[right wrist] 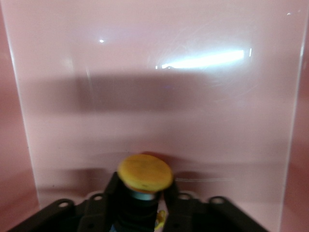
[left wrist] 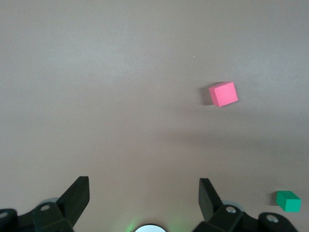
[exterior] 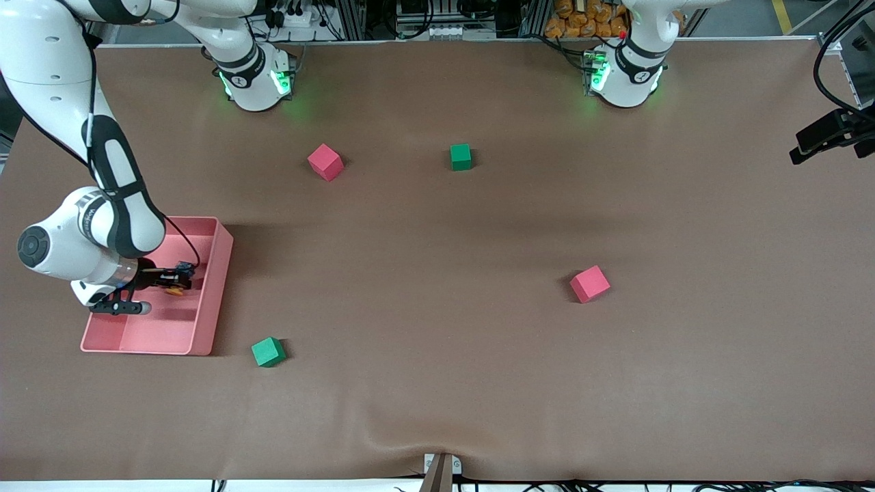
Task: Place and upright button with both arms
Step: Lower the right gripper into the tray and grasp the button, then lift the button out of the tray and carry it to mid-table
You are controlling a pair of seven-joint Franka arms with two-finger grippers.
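The button has a round orange cap on a black body. My right gripper is closing on it, low inside the pink tray at the right arm's end of the table. In the right wrist view the orange cap sticks out between the black fingers of the right gripper, with the tray's floor and walls around it. My left gripper is open and empty, high over bare table; it is at the right edge of the front view.
Two pink cubes and two green cubes lie scattered on the brown table. The left wrist view shows a pink cube and a green cube.
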